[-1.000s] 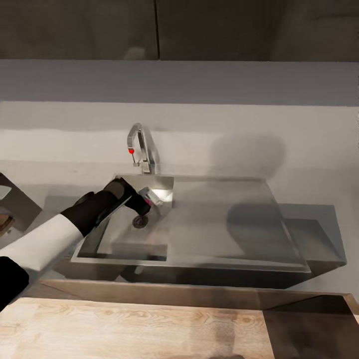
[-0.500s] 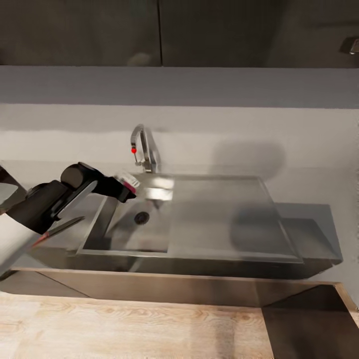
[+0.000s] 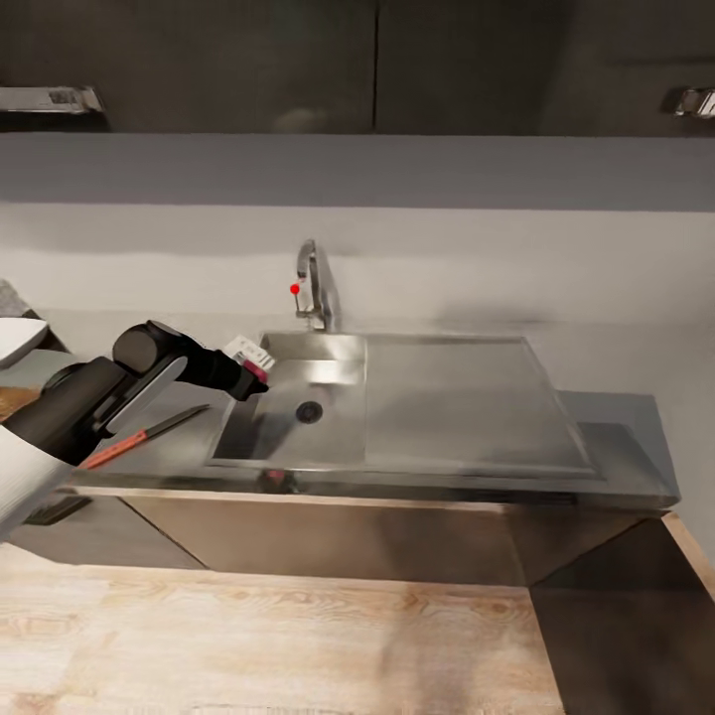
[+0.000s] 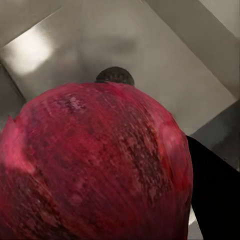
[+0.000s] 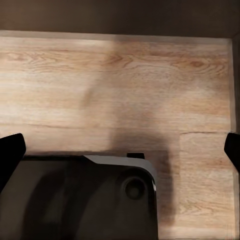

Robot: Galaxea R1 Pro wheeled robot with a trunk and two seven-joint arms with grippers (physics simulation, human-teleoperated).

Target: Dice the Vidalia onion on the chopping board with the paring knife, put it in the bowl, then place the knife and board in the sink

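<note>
My left gripper (image 3: 252,363) hangs over the left rim of the sink (image 3: 457,397), shut on the Vidalia onion (image 3: 259,371). Only a bit of pinkish-red skin peeks out between the fingers there. Up close in the left wrist view, the onion (image 4: 95,165) is a dark red bulb, with the steel basin and its drain (image 4: 115,75) behind it. The paring knife (image 3: 139,438), red-handled, lies on the countertop (image 3: 621,427) left of the basin. At the far left edge I see a slice of the white bowl (image 3: 15,338) and a brown bit of the chopping board (image 3: 8,402). My right gripper (image 5: 121,150) stands open over the floor.
The chrome tap (image 3: 313,288) with its red dot rises behind the basin. A flat drainboard (image 3: 457,397) takes up the sink's right part. Dark wall cabinets hang above. Light wooden floor (image 3: 298,645) lies in front of the counter, and my dark base (image 5: 75,200) shows below the right gripper.
My left gripper has risen from beside the drain to above the sink's left rim, carrying the onion. The head camera has moved too, bringing more of the bowl into view.
</note>
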